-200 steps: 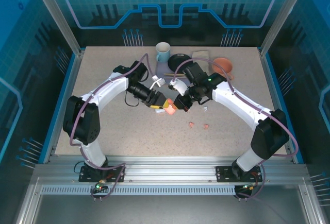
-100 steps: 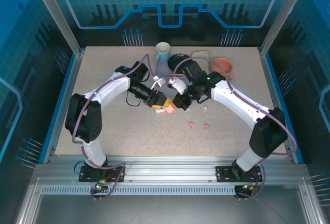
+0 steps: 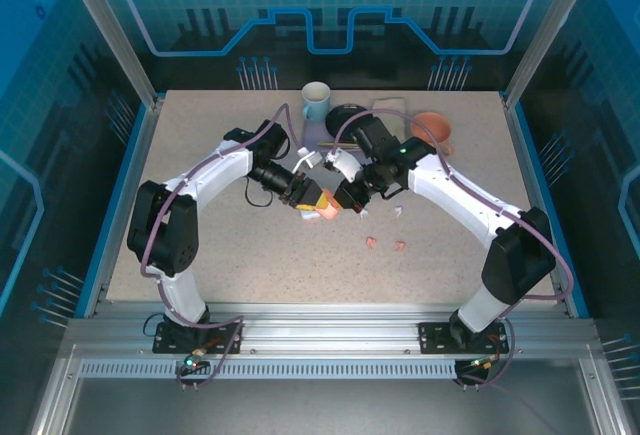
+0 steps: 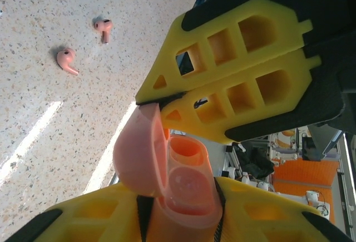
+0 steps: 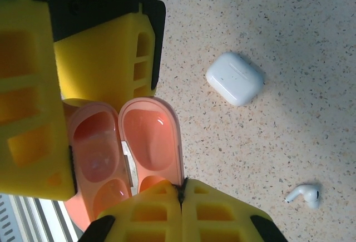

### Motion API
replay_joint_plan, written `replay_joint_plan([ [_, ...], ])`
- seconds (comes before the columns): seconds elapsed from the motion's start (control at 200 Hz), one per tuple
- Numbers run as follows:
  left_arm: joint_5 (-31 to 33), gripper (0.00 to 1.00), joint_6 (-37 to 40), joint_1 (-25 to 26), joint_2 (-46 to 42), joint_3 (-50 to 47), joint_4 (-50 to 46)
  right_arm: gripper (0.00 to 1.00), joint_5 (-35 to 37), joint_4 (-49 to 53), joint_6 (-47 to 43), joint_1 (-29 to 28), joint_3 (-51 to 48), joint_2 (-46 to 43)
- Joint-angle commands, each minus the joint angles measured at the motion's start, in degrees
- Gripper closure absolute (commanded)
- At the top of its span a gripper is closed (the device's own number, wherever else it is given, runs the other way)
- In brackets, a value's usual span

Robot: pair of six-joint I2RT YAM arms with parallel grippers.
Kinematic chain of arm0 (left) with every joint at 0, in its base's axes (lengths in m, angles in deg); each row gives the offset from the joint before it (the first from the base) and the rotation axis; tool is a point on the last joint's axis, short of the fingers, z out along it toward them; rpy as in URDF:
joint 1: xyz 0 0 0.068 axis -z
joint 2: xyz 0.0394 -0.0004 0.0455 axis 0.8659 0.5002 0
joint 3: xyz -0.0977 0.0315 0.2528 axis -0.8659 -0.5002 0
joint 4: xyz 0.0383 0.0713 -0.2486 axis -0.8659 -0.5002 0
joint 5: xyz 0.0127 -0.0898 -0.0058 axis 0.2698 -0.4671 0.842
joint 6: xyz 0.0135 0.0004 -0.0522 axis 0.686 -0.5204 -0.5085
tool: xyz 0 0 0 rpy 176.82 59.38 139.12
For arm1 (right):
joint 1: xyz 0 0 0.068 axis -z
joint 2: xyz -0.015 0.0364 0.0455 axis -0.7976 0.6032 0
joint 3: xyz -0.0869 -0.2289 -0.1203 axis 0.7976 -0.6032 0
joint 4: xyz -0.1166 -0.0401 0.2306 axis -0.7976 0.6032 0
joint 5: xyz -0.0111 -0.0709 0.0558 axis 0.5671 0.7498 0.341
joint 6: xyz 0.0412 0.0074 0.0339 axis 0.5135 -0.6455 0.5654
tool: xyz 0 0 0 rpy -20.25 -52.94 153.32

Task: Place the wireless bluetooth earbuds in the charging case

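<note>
Both arms meet at the pink charging case (image 5: 147, 136), held up well above the table. The left gripper (image 4: 175, 189) has its fingers closed around the case's body. The right gripper (image 5: 183, 194) is pinched tight on the rim of the lid (image 4: 136, 147), holding it swung back.

So the case is open, and that's about all that's done. Both wells (image 5: 92, 136) look empty from here, with nothing seated in them.

The two pink earbuds (image 4: 67, 59) (image 4: 103, 26) lie loose on the table, well apart from the case, to its right and nearer the arm bases. One white earbud (image 5: 303, 193) lies farther out to the case's right, with a closed white case (image 5: 235, 78) that nobody is touching on the other side, to the pink case's left.

By my reckoning this is early going. With both grippers busy on the pink case, one will have to let go before any earbud gets picked up, and every insertion is yet to come.
</note>
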Motion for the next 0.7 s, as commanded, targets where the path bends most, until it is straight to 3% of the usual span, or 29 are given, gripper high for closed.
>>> replay_joint_plan([
  [0.0, -2.1, 0.64, 2.6, 0.2, 0.3, -0.3, -3.1, 1.0, -0.4, 0.1, -0.2, 0.1, 2.6, 0.8],
  [0.345, -2.0, 0.73, 2.3, 0.2, 0.2, -0.6, -2.6, 1.0, -0.2, 0.3, -0.2, 0.1, 3.1, 0.7],
  [0.535, -1.8, 0.83, 0.9, 0.1, -0.2, -1.0, -0.4, 1.0, 1.0, -0.1, 0.8, 0.5, 3.0, 0.0],
  [0.645, -0.2, 1.0, -1.7, 0.2, -1.7, -2.8, 4.1, 0.74, 0.7, -1.0, 4.0, 2.9, 2.9, -2.8],
  [0.695, 1.0, 1.0, -3.1, 0.1, -2.5, -3.7, 6.3, 0.63, -0.4, -1.4, 5.8, 4.8, 2.5, -4.9],
])
